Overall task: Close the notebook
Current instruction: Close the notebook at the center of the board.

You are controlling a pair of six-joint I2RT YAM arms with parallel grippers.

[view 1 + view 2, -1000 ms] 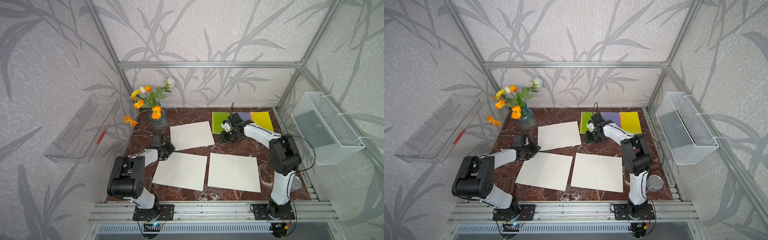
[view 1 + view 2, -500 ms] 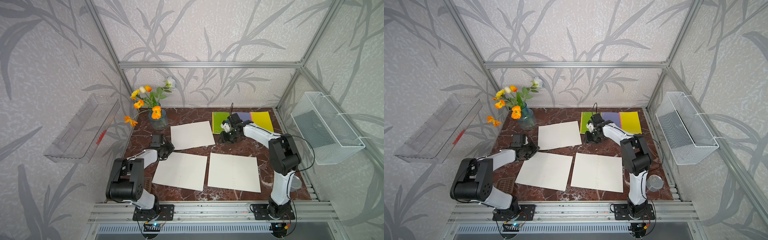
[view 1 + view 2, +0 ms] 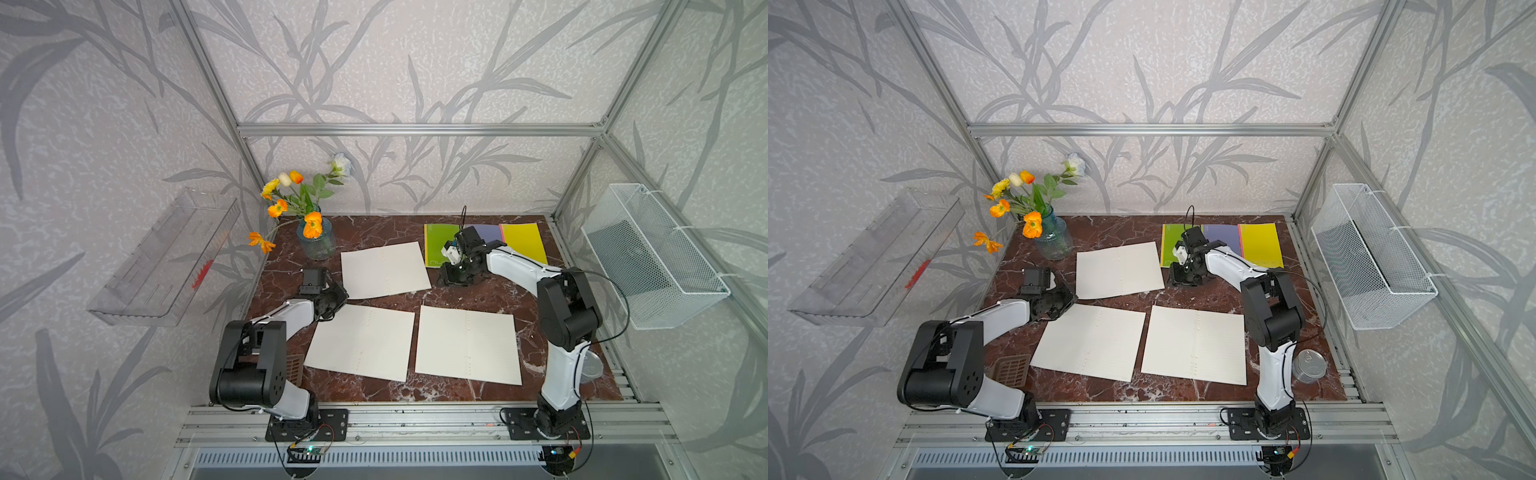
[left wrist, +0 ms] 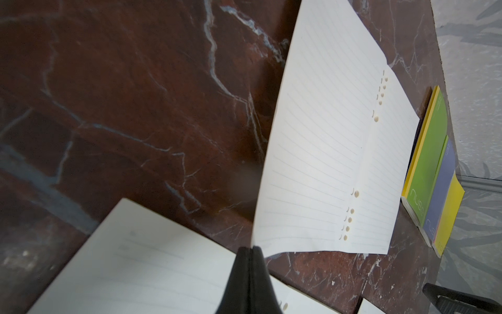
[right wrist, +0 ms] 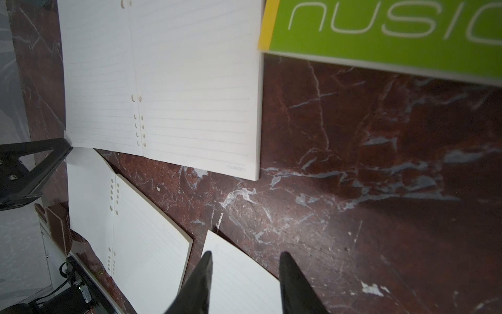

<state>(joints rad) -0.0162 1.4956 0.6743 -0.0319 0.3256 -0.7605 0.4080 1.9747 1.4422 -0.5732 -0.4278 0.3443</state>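
Observation:
Three notebooks lie open on the marble table. My left gripper [image 4: 252, 248] is shut on the near left corner of the far open notebook [image 4: 326, 152], whose left page looks slightly raised off the table. Both top views show that notebook [image 3: 384, 269] [image 3: 1119, 270] with the left gripper [image 3: 343, 296] [image 3: 1071, 297] at its corner. My right gripper [image 5: 245, 254] stands open and empty just right of the same notebook [image 5: 168, 81], low over the table [image 3: 451, 280].
Two more open notebooks [image 3: 361, 343] [image 3: 467, 345] lie at the front. Closed green [image 3: 436, 243] and yellow [image 3: 523, 243] notebooks overlap at the back right. A flower vase [image 3: 316, 243] stands back left. A clear round container sits beside the right arm's base.
My left gripper has closed onto the corner of the far notebook's left page. The right arm has not moved.

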